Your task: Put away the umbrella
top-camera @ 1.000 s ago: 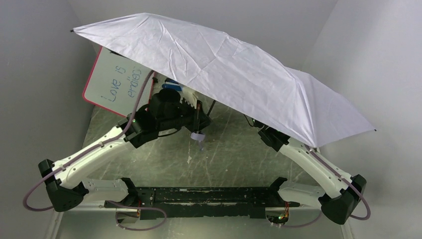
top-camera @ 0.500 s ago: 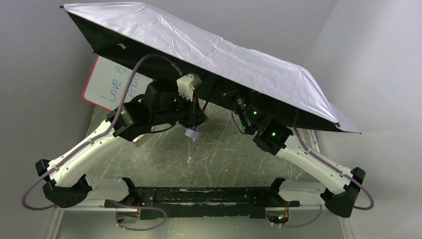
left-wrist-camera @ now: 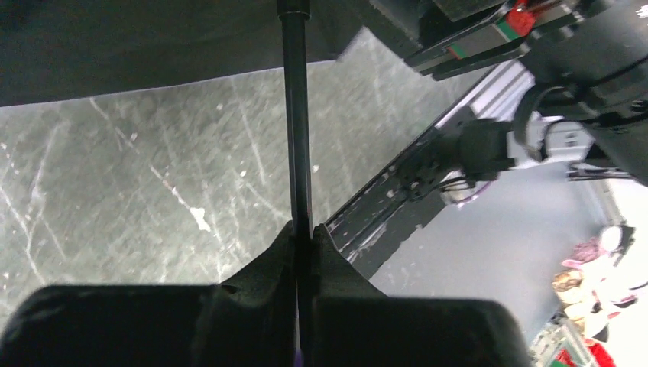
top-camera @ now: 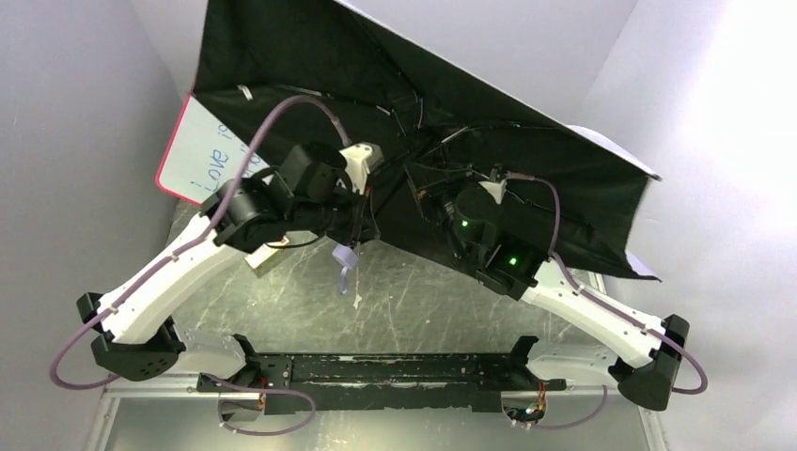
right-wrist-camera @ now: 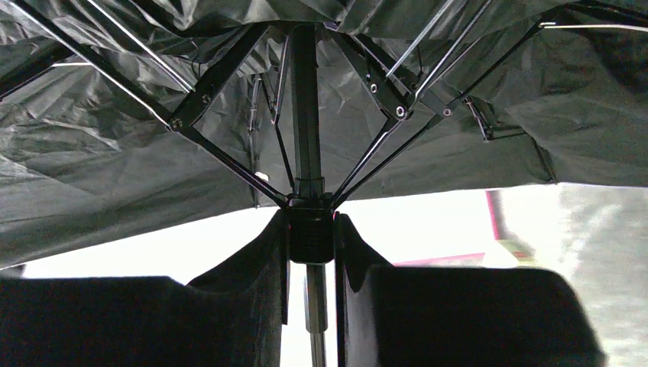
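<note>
- Umbrella (top-camera: 310,66) is open and up in the air over the back of the surface (top-camera: 414,301). It's tipped so the black underside faces the overhead cam, w/ a sliver of the pale outer side at the R edge.
- Left fingers (left-wrist-camera: 283,256) pinched almost together on the thin dark shaft (left-wrist-camera: 296,138), down near the handle end. Shaft runs straight out from btw the tips.
- Lilac handle (top-camera: 345,256) pokes out below the L arm, wrist loop (top-camera: 344,280) dangling over the surface.
- Right fingers (right-wrist-camera: 275,248) narrow, clamped either side of the black runner hub (right-wrist-camera: 309,229) where the struts fan out. Bare metal shaft shows below the hub, btw the fingers.
- Ribs (right-wrist-camera: 130,92) spread out; black fabric creased & slack in places.
- Whiteboard (top-camera: 202,160) w/ red frame leans at back L, top part hidden behind the canopy. Handwriting on it, "Love is" readable.
- Surface is dark, heavily scratched.
</note>
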Robot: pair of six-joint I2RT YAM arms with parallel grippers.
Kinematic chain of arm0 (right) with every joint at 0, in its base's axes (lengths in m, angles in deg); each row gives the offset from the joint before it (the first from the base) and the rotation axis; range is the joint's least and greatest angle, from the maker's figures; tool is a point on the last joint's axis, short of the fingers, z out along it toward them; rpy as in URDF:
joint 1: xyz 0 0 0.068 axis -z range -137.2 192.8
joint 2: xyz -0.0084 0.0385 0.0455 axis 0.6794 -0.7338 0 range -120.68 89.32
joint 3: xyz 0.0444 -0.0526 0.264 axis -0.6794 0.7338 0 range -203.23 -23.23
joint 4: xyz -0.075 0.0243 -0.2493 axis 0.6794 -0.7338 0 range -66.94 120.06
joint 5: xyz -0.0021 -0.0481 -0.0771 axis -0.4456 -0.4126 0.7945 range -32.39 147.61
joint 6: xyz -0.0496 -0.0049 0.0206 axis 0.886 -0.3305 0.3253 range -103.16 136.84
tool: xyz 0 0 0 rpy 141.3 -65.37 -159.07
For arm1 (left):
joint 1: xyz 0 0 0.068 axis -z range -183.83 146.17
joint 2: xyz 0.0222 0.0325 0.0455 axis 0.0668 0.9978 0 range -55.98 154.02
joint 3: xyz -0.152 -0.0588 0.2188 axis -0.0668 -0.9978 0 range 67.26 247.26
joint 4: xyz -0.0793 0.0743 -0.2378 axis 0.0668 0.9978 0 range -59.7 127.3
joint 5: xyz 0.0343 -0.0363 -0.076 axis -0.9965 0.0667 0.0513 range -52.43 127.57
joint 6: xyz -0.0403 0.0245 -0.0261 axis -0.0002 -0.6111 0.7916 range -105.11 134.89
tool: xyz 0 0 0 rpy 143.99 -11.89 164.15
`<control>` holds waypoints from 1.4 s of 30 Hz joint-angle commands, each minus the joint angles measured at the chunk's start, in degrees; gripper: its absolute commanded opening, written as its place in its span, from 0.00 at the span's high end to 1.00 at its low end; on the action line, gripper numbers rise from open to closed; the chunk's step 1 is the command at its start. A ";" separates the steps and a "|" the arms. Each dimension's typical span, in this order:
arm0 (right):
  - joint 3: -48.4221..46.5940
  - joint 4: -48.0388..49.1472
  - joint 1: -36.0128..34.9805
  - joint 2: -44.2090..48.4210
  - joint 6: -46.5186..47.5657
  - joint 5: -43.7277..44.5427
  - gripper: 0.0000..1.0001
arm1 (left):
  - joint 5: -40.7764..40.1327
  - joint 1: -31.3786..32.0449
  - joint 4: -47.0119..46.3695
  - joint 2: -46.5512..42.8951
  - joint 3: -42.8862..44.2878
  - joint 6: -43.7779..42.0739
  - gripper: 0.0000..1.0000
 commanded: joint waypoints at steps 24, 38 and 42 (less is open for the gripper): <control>23.63 3.38 -0.48 3.46 13.02 -0.54 0.29 | -7.82 -0.35 -40.63 -3.36 -38.25 0.48 0.95; 27.29 -3.69 0.78 11.24 15.17 5.05 0.16 | -7.52 -0.38 -45.68 2.47 -42.17 1.08 0.95; 26.20 -2.24 5.03 9.92 16.52 1.44 0.13 | -7.41 -0.46 -46.39 1.94 -43.05 1.08 0.95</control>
